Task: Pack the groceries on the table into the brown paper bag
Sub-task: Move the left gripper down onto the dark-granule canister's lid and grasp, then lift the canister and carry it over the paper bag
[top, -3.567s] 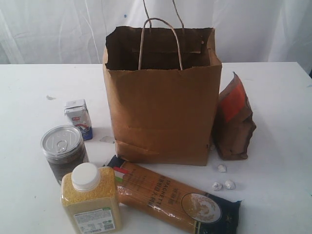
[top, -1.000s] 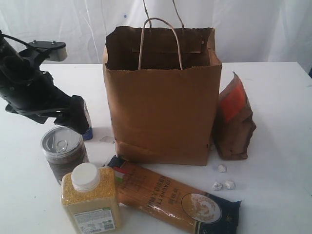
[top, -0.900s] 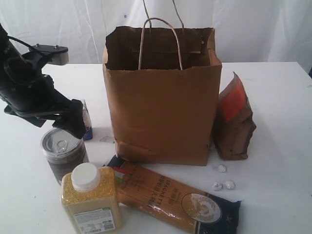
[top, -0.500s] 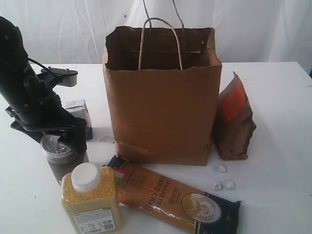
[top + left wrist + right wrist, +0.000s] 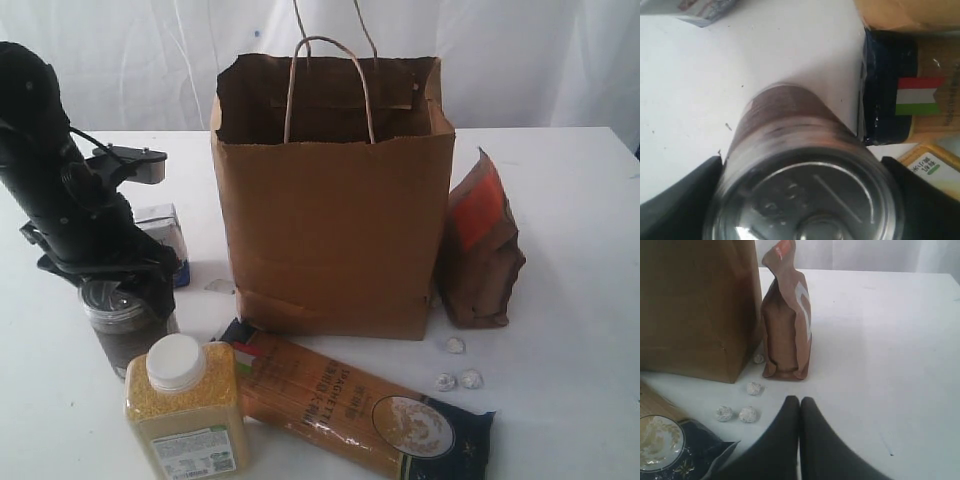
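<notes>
Tin (image 5: 800,135) upright (lid up), left gripper (image 5: 802,200) straddling it

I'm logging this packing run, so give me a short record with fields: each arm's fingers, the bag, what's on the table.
Left fingers: either side of the pull-tab tin standing on the table; grip unclear
Right fingers: shut, empty
Brown paper bag: upright, open
Outside the bag: milk carton, yellow-grain bottle, spaghetti pack, brown-orange pouch
Also there: foil balls
</notes>
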Robot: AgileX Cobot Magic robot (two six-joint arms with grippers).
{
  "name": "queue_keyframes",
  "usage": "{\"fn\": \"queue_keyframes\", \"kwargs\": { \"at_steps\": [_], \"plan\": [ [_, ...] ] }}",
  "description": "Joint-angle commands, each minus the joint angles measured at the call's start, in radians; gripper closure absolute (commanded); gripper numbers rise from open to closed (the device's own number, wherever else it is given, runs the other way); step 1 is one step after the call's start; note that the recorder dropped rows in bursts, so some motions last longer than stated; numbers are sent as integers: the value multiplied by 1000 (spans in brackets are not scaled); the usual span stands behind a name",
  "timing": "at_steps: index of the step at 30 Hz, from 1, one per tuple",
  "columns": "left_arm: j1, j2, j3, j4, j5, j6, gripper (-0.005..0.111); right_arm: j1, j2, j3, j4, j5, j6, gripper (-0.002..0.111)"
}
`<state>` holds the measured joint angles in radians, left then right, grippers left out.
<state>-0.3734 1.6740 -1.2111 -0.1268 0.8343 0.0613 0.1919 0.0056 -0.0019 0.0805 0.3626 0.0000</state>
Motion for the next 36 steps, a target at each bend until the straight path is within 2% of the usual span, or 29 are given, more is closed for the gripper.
{"fn": "queue_keyframes", "kwargs": {
  "at_steps": [1,10,16,23,36],
  "plan": [
    [1,-31,-66,56,131,-2,107,-3,-6,2,0,-6,0,108],
    [1,-157,-300,68,387,25,107,-3,-6,2,0,-6,0,108],
    [1,-195,-513,66,387,22,107,-3,-6,2,0,-6,0,108],
    [1,-197,-710,-39,387,24,107,-3,-6,2,0,-6,0,108],
    [0,-111,-849,-218,387,73,107,-3,-6,2,0,-6,0,108]
  ]
}}
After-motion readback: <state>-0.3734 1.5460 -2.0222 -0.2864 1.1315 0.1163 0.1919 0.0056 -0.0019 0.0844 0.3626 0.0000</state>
